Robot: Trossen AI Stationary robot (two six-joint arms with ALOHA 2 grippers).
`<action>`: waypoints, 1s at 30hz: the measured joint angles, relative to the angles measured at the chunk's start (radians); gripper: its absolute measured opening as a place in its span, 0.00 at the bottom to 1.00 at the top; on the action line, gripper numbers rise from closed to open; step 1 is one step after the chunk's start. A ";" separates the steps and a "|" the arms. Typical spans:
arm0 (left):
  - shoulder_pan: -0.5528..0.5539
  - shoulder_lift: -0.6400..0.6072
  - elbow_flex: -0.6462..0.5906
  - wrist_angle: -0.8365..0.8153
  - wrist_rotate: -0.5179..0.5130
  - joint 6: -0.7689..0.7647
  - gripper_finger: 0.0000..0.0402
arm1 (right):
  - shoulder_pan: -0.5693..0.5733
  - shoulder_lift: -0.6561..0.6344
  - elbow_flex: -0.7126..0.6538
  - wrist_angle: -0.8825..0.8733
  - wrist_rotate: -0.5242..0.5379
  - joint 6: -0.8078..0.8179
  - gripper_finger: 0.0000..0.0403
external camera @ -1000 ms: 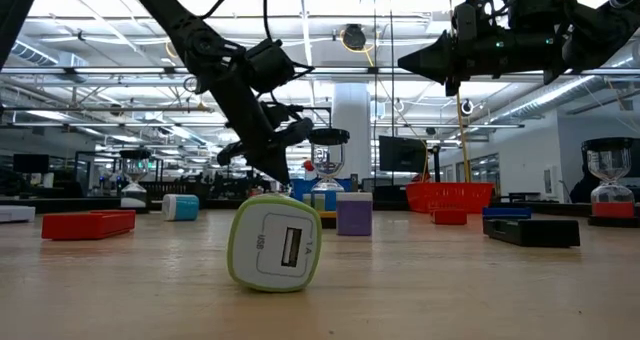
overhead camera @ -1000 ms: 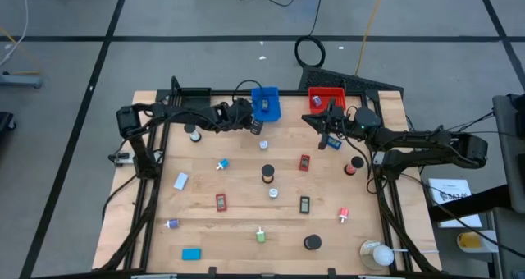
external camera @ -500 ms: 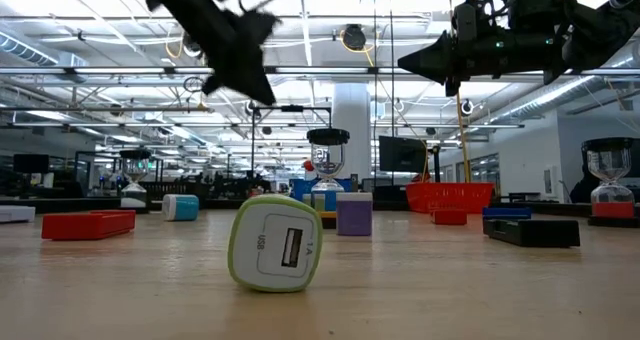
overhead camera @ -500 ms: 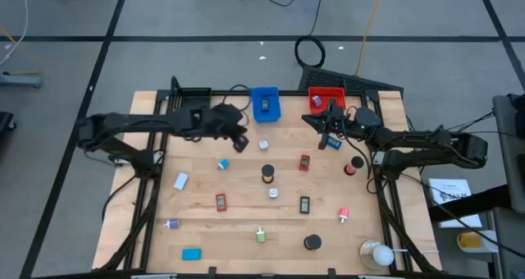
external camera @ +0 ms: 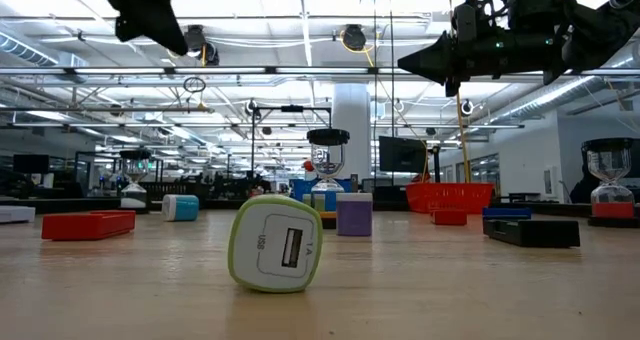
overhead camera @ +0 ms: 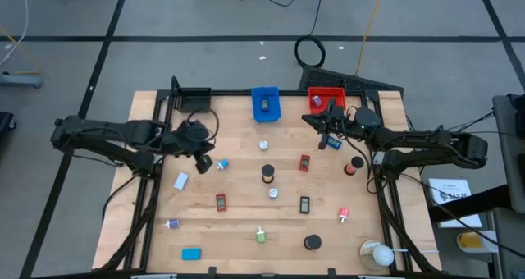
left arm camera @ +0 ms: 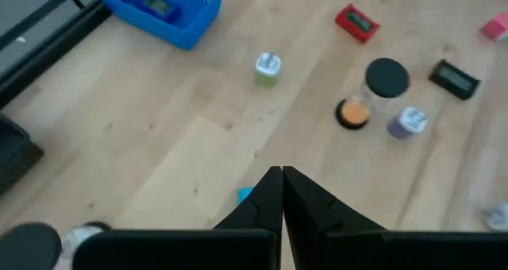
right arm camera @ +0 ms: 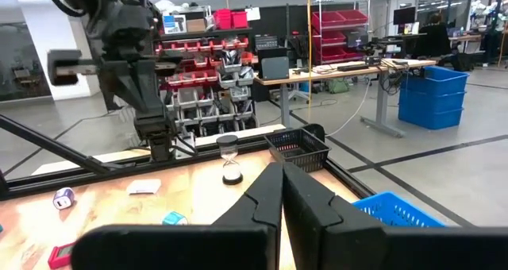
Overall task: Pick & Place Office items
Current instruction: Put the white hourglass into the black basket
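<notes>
The left gripper is hovering over the left part of the table, its fingers pressed together and empty, as its wrist view shows. A small blue piece is lying just beside the tip, on the side toward the table's middle, and in the left wrist view it is peeking out from behind the closed fingertips; it is too small to tell its long axis. The left arm is by far the nearer to it, so I judge that a grasp would call first for the fingers to part and then for a short reach inward and down. The right gripper is hanging at the back right beside the red bin, fingers also together with nothing between them. Of the office items, roughly seventeen are lying loose on the table (a few are too tiny to count surely): among them two red blocks, about three black discs or rolls, and a green-and-white charger near the front edge. One piece is lying in the blue bin. There are three bins: blue, red and a black one.
</notes>
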 joint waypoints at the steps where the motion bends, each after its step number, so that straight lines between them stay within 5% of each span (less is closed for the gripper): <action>1: -0.009 -0.003 0.000 -0.018 -0.002 -0.013 0.01 | 0.000 0.000 0.000 0.000 0.000 0.000 0.02; 9: -0.027 0.039 0.000 -0.062 0.000 -0.080 0.07 | 0.000 0.000 0.000 0.008 -0.001 0.007 0.02; 18: 0.101 0.081 0.000 -0.214 0.006 -0.220 0.03 | 0.000 0.000 0.000 0.016 -0.003 0.275 0.02; 22: 0.151 0.081 -0.001 -0.230 0.060 -0.234 0.09 | 0.000 0.000 0.000 -0.002 -0.057 0.281 0.02; 30: 0.259 0.127 0.000 -0.313 0.009 -0.222 0.34 | 0.000 0.000 0.000 0.005 -0.080 0.307 0.02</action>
